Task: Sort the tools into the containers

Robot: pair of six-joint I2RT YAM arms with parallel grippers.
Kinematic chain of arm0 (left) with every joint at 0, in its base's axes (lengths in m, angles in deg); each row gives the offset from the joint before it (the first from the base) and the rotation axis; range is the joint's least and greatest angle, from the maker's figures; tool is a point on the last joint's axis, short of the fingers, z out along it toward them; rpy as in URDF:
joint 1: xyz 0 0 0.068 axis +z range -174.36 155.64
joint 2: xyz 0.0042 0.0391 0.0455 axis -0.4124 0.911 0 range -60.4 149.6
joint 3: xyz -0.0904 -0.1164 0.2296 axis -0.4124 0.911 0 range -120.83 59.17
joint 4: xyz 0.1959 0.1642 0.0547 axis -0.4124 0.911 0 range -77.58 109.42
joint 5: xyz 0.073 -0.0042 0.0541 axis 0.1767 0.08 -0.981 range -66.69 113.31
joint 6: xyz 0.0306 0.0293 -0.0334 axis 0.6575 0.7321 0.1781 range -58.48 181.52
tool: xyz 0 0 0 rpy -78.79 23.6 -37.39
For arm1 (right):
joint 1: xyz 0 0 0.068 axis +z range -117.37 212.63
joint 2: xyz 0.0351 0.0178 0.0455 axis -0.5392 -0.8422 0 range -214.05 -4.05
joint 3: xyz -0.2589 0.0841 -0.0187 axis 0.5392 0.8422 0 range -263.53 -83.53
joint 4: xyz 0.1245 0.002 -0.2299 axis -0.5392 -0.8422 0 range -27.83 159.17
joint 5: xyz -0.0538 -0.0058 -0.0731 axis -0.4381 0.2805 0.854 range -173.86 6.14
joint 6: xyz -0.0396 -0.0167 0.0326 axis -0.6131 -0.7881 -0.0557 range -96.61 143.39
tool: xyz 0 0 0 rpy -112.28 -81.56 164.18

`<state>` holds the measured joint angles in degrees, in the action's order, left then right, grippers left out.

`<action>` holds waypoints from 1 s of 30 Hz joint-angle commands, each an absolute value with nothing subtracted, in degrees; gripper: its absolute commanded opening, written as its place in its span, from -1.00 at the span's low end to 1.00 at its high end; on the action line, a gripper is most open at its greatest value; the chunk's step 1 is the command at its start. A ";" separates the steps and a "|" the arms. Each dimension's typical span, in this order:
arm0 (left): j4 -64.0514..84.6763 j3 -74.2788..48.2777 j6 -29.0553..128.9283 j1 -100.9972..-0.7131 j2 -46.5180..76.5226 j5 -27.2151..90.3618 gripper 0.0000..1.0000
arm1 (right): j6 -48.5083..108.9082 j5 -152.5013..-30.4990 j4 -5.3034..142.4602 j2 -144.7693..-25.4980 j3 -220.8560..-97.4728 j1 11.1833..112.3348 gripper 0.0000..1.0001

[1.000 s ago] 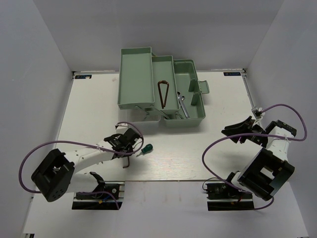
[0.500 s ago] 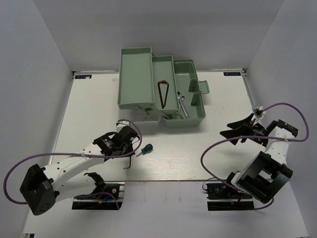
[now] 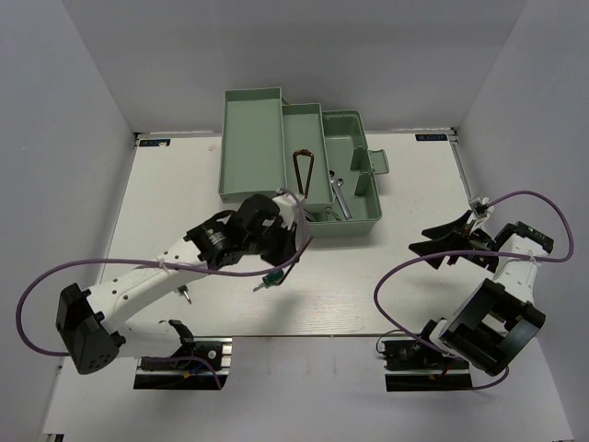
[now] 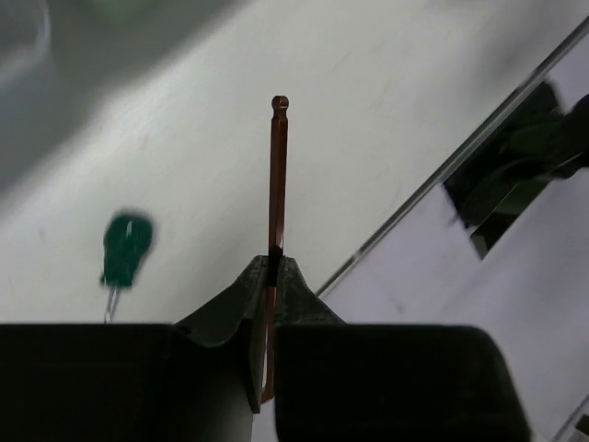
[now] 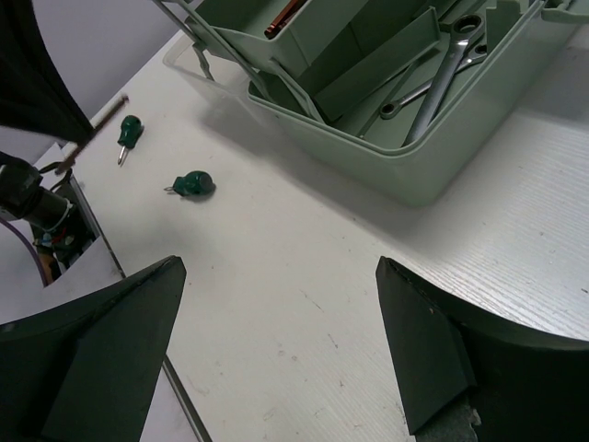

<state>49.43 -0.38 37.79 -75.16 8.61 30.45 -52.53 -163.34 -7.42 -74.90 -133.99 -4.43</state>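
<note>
Clamped together, my left claw pinched a reddish-brown hex key, its long shank sticking out past the fingertips above the table. My right claw stood wide apart, holding nothing. Pale grey walls closed in the space on three sides. Beneath lay the white wood-grain table. At its far side sat the mint-green toolbox, trays fanned out: silver wrenches in the deep bottom compartment, two more hex keys in the middle tray. Two green-handled screwdrivers lay on the bare table near the box.
</note>
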 commanded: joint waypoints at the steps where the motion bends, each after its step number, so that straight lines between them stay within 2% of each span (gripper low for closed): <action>1: 41.70 -8.67 44.19 -75.24 10.69 32.90 -1.00 | -54.31 -164.28 -25.48 -74.45 -134.59 -4.46 0.81; 9: 40.71 -30.02 43.51 -72.35 31.93 17.27 -1.00 | -55.45 -164.01 -25.57 -73.23 -133.98 -4.46 0.81; 13: 40.90 -38.37 43.50 -71.29 37.67 8.83 -1.00 | -55.80 -164.10 -25.40 -72.43 -133.72 -4.46 0.81; 20: 42.21 -52.96 44.03 -68.04 48.22 7.23 -1.00 | -55.89 -164.02 -25.48 -72.35 -133.54 -4.37 0.81; 26: 44.05 -57.09 44.03 -65.49 54.11 2.40 -1.00 | -55.29 -165.32 -25.49 -72.43 -132.49 -4.37 0.81; 27: 44.93 -57.72 44.03 -65.49 54.90 2.39 -0.96 | -51.97 -165.33 -25.40 -72.78 -131.96 -4.46 0.81; 28: 45.63 -58.42 44.03 -64.97 55.52 2.92 -0.64 | -51.59 -165.59 -25.66 -74.09 -131.44 -3.85 0.81; 30: 45.64 -58.43 44.03 -64.35 56.14 4.67 -0.15 | -52.89 -164.46 -25.57 -76.99 -132.22 -3.32 0.81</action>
